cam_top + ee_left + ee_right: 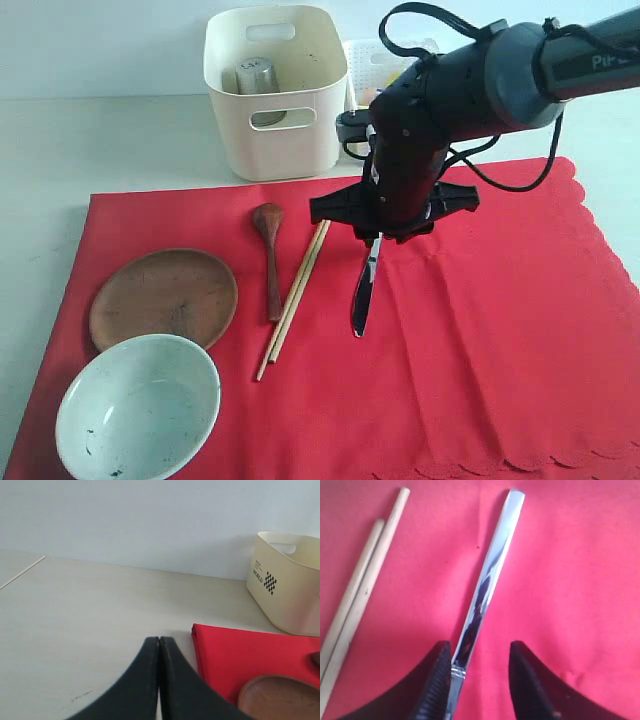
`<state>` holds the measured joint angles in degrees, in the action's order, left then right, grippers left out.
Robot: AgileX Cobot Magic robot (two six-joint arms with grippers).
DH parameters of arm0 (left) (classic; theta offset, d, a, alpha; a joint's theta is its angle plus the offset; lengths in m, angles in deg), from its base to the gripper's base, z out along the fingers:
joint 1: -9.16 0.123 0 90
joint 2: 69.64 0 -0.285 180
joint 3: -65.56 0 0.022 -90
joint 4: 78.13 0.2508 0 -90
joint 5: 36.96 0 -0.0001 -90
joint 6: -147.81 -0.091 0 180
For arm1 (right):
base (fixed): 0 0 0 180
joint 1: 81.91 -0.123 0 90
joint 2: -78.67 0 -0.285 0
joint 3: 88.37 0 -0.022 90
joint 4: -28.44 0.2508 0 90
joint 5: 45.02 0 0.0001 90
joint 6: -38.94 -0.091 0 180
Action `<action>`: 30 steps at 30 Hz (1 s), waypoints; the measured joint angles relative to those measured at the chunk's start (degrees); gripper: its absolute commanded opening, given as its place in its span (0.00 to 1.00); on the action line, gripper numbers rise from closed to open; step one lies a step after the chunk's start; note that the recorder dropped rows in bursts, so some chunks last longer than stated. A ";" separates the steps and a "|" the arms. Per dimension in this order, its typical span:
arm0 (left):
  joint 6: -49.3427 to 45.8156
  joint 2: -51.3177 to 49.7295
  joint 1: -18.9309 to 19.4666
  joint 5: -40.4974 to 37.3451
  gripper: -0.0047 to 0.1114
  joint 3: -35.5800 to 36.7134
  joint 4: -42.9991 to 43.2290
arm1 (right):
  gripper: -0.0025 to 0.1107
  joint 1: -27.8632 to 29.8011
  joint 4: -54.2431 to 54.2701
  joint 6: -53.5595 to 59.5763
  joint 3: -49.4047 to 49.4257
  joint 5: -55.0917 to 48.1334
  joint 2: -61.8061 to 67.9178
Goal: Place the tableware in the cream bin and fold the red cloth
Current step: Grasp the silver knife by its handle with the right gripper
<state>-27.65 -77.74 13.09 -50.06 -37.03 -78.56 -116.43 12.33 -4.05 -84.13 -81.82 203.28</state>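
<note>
The red cloth [480,340] lies spread flat on the table. On it rest a brown wooden plate [165,297], a pale speckled bowl [138,407], a dark wooden spoon [270,255], light chopsticks [295,295] and a slim steel utensil [365,290]. My right gripper [385,235] hangs over the utensil's upper end. In the right wrist view the right gripper [479,650] is open, with the steel utensil [487,575] lying against one finger and the chopsticks [357,590] beside it. A steel cup [258,78] sits inside the cream bin [275,140]. My left gripper [159,641] is shut, empty, above bare table.
A white lattice basket [385,60] stands behind the right arm, beside the cream bin. The left wrist view shows the cloth's corner [235,650], the plate's rim [280,697] and the bin [290,580]. Pale table surrounds the cloth.
</note>
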 measured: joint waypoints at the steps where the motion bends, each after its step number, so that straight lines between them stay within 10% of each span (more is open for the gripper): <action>1: 0.00 0.00 0.00 0.00 0.05 0.00 0.00 | 0.37 0.00 0.00 -0.14 0.00 0.82 0.40; 13: 0.00 0.00 0.00 0.00 0.05 0.00 0.00 | 0.36 0.00 -0.36 -0.38 0.00 4.95 3.80; 23: 0.00 0.00 0.00 0.00 0.05 0.00 0.00 | 0.02 0.13 -0.87 -0.49 0.00 5.29 4.03; 30: 0.00 0.00 0.00 0.00 0.05 0.00 0.00 | 0.02 0.22 -0.99 -0.49 -0.13 5.17 4.03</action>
<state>-27.65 -77.74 13.09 -50.06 -37.03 -78.56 -116.21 11.34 -4.54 -84.26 -76.65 207.31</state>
